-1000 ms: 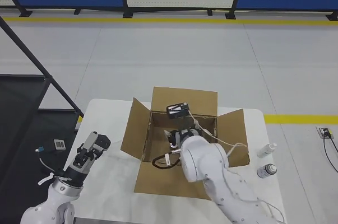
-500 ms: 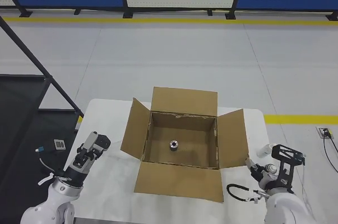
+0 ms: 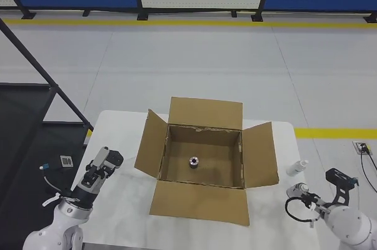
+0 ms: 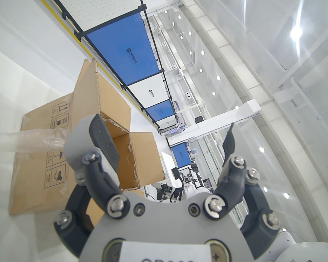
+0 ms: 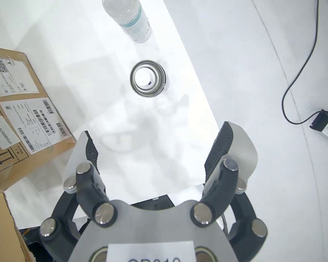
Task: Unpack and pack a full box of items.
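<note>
Your white table (image 3: 122, 187) stands on a pale floor (image 3: 238, 62) marked with yellow lines (image 3: 175, 22). On it you have one open box (image 3: 201, 201) in the middle with one small round item (image 3: 193, 162) on its bottom, and one spray bottle (image 5: 127, 14) and one can (image 5: 149, 79) close together by the right edge. The left gripper (image 4: 164, 134), near the left edge, and the right gripper (image 5: 158, 140), near the can, both have their fingers spread.

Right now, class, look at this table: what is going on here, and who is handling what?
A two-armed robot works at an open cardboard box, with one small round item on its floor. A spray bottle and a metal can sit on the table beside the box. The right gripper hovers near the can, fingers open and empty. The left gripper is on the box's other side, also open.
</note>
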Robot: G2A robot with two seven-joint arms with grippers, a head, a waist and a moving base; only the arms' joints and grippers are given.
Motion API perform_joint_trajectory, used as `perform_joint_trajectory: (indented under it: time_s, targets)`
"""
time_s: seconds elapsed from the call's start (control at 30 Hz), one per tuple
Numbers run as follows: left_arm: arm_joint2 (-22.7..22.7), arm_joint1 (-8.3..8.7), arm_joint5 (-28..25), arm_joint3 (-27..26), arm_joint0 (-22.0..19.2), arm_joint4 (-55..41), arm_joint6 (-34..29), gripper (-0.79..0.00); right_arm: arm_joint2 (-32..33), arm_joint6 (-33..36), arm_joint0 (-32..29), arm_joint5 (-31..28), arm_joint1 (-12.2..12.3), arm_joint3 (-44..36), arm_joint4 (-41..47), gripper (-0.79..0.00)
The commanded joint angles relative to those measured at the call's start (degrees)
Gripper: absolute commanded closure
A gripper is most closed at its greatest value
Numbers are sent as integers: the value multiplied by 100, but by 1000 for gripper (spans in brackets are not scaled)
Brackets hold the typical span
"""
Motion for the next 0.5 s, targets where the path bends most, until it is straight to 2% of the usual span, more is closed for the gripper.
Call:
perform_joint_trajectory:
  time_s: [0.0, 0.13, 0.33, 0.43, 0.47]
  targets:
    - [0, 0, 0, 0, 0, 0, 0, -785, 12, 60, 201, -79, 23, 314, 65, -785]
    - [0, 0, 0, 0, 0, 0, 0, -785, -74, 192, 582, -228, 67, 736, 75, -785]
    - [0, 0, 0, 0, 0, 0, 0, -785, -273, 407, 1042, -81, 112, 1257, -151, -785]
    - [0, 0, 0, 0, 0, 0, 0, -785, -310, 456, 1174, -69, 134, 1474, -211, -717]
    - [0, 0, 0, 0, 0, 0, 0, -785, -327, 475, 1206, -18, 141, 1524, -292, -717]
